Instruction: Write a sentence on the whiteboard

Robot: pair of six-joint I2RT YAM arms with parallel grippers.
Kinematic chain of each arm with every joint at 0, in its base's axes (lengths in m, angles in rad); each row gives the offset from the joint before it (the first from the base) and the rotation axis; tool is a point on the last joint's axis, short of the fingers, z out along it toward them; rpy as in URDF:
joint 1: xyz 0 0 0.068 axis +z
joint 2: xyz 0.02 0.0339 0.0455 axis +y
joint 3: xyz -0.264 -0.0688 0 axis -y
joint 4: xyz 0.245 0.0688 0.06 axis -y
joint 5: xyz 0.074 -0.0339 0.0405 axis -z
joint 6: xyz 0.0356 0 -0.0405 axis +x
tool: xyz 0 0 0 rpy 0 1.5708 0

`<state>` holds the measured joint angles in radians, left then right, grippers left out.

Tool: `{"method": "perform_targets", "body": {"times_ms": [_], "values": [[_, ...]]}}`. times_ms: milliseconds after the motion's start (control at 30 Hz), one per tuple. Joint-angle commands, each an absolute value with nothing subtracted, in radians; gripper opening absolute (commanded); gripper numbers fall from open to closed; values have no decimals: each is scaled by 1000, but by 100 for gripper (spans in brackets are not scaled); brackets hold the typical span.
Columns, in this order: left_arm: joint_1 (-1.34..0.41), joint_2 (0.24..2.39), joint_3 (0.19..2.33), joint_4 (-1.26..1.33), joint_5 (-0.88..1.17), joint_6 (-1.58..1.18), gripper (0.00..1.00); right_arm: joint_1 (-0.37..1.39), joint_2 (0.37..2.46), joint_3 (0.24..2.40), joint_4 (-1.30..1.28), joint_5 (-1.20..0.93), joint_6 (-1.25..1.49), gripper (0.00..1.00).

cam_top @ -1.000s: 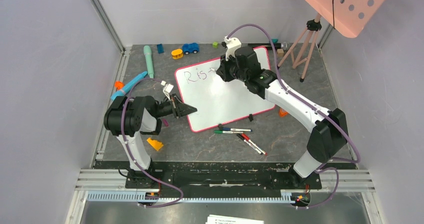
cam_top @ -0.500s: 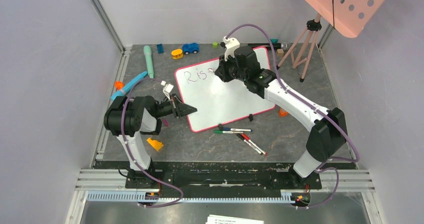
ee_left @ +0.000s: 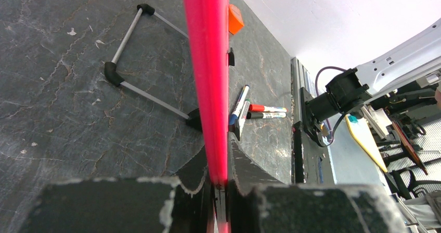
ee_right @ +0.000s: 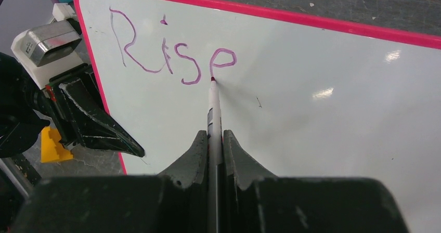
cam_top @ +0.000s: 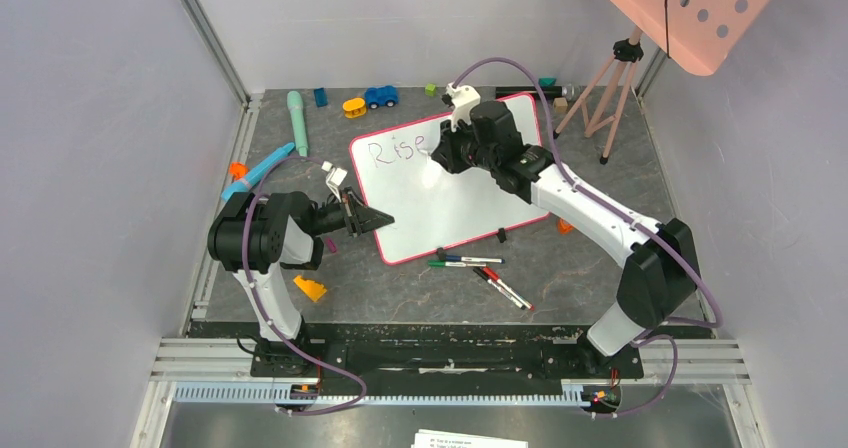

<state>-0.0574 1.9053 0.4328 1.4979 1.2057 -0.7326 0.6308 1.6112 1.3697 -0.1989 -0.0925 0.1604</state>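
The right gripper (ee_right: 212, 139) is closed tight on a marker (ee_right: 212, 105), which points straight out between the two fingers. The tip of the marker touches the whiteboard (ee_right: 322, 118) at the lower end of the letter "e". The sentence (ee_right: 171, 53) has only one word, "Rise", in thin purple-pink ink, near a corner of the whiteboard. In the top view the right gripper (cam_top: 441, 154) is over the far part of the whiteboard (cam_top: 450, 208), just right of the sentence (cam_top: 390, 150).

The left gripper (ee_left: 220, 180) is clamped on the pink rim of the whiteboard (ee_left: 207, 61); the rim runs up between its two fingers. In the top view the left gripper (cam_top: 374, 220) holds the near left edge.

The whiteboard is in the middle of the table (cam_top: 560, 268), a little turned. Whether it lies fully flat, I cannot tell. A few loose markers (cam_top: 466, 261) lie near its front edge. An orange block (cam_top: 309, 289) lies close to the left arm. A blue toy car (cam_top: 380, 96) is at the far edge. A tripod (cam_top: 600, 108) stands at the far right, near a pink panel with holes (cam_top: 700, 8).
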Motion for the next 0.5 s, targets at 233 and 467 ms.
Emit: {"method": "perform_targets", "body": {"times_ms": [233,467], "values": [[-84,1915,426,1557,1272,-631,2,623,1584,1356,-255,31,132,0],[-84,1915,426,1557,1272,-630,2,623,1575,1360,-264,67,125,0]]}}
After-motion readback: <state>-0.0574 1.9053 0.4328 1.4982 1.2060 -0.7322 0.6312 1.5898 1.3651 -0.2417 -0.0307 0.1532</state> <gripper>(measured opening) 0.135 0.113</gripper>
